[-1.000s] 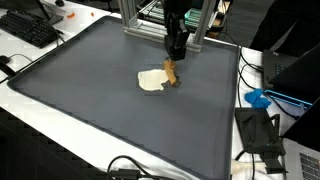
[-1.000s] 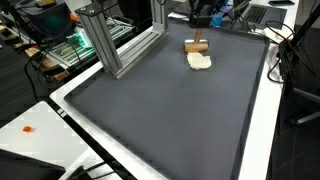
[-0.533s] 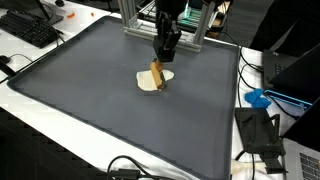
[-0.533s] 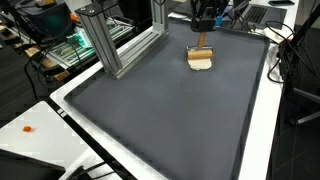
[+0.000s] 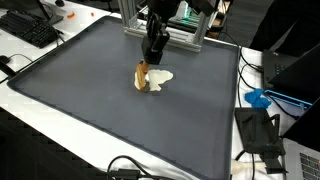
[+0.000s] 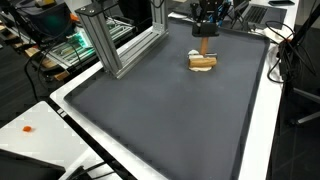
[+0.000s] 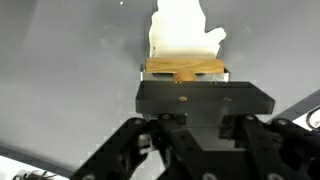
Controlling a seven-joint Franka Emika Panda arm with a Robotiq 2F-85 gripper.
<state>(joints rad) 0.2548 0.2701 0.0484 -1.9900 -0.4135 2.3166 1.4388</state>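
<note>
Wooden roller (image 5: 143, 77) in pincer (image 5: 146, 68), against white dough (image 5: 160, 78), apart from mat (image 5: 80, 95) edges.

In the wrist view, the dark housing of the end effector (image 7: 186, 84) is covering the near side of the wooden roller (image 7: 185, 68) and hiding the fingertips. The white sheet (image 7: 185, 30) beyond is running off the top edge. In both exterior views it is appearing small but visible.

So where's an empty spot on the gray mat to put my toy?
Most of the gray mat is bare: the whole wide stretch from the white dough to the near edge by the cables. It's crowded only at the far end, where the claw holds a wooden roller by the dough, near the metal frame.
</note>
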